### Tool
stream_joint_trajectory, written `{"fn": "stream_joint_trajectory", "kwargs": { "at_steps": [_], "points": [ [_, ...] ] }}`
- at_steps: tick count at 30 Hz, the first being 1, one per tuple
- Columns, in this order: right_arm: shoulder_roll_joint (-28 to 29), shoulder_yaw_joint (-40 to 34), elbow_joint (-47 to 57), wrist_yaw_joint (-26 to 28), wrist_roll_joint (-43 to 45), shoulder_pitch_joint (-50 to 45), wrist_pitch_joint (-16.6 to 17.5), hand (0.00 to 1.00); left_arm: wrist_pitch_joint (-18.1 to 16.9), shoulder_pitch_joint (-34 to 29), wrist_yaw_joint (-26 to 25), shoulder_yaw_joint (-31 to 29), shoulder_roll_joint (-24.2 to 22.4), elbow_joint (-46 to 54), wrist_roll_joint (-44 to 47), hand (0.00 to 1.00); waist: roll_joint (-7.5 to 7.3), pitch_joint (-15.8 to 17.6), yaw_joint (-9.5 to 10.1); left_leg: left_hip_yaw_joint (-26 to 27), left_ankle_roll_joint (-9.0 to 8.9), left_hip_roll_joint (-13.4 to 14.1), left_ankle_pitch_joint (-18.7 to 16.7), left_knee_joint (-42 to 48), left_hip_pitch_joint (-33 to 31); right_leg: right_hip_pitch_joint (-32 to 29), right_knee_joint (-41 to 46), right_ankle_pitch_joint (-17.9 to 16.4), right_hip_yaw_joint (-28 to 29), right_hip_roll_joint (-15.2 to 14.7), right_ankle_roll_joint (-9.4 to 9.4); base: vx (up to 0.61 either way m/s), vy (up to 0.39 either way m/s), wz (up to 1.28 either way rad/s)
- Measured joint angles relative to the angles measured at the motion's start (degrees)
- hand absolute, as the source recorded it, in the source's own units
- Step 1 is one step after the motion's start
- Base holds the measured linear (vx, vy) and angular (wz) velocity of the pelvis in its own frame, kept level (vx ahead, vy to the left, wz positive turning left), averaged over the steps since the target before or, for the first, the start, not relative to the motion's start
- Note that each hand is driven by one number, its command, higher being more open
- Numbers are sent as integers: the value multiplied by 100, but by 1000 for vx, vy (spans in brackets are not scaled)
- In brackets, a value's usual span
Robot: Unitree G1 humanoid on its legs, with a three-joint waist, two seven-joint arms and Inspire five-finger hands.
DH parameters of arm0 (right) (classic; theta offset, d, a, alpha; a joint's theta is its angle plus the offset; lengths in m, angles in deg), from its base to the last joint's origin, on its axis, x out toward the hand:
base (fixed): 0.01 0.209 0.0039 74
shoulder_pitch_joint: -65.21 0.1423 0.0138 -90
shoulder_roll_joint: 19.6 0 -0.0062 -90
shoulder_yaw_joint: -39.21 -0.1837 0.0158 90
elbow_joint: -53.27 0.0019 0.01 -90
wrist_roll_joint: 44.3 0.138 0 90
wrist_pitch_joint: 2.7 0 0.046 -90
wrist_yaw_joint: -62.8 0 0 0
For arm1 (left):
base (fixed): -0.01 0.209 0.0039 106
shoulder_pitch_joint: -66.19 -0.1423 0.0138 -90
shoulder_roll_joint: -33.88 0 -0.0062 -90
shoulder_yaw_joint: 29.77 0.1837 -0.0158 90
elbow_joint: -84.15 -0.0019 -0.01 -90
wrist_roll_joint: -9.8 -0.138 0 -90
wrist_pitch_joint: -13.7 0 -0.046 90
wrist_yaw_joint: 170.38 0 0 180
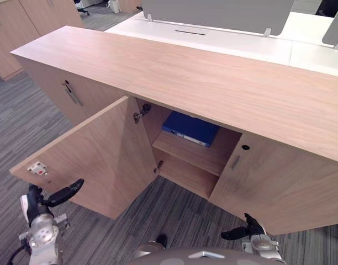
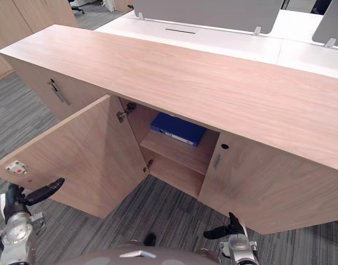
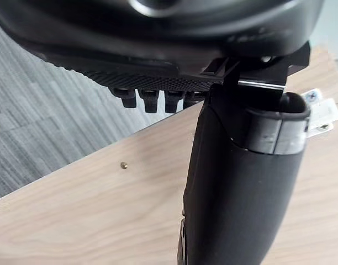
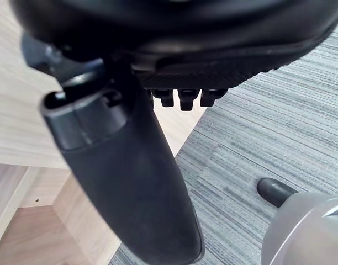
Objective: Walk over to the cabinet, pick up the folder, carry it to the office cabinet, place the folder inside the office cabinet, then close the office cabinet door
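A blue folder (image 1: 190,128) lies flat on the upper shelf (image 1: 197,157) inside the long wooden office cabinet (image 1: 213,77). The cabinet's left door (image 1: 97,157) is swung wide open towards me, and the folder shows again through the opening in the right eye view (image 2: 177,128). My left hand (image 1: 33,202) hangs low just before the open door's outer edge, open and holding nothing; the door's inner face (image 3: 91,215) shows past its thumb. My right hand (image 1: 249,227) is low in front of the closed right door (image 1: 279,182), open and empty too.
A white catch (image 1: 37,168) sits at the open door's corner. Another closed door with a metal handle (image 1: 72,94) is further left. A white desk (image 1: 224,40) with grey screens (image 1: 213,12) stands behind the cabinet. Grey striped carpet (image 1: 180,218) covers the floor.
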Motion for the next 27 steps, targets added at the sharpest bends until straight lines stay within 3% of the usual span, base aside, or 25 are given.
{"fn": "stream_joint_trajectory", "kwargs": {
  "at_steps": [8, 27],
  "points": [
    [133, 92, -47, 5, -45, -2, -15, 100, 11, -606, -38, 365, -501, 261, -7, 100, -28, -12, 2, 188, 0, -5, 0, 25, -48, -85, -121, 150, 218, 37, -6, 7, -5, -12],
    [199, 114, -80, 64, -116, -161, -19, 100, 147, -1206, -39, 1230, -318, 177, -735, 100, 114, -110, 0, 777, 2, -41, 39, 84, -193, -201, -866, 724, 1030, 153, 173, -30, 7, -11]
  ]
}}
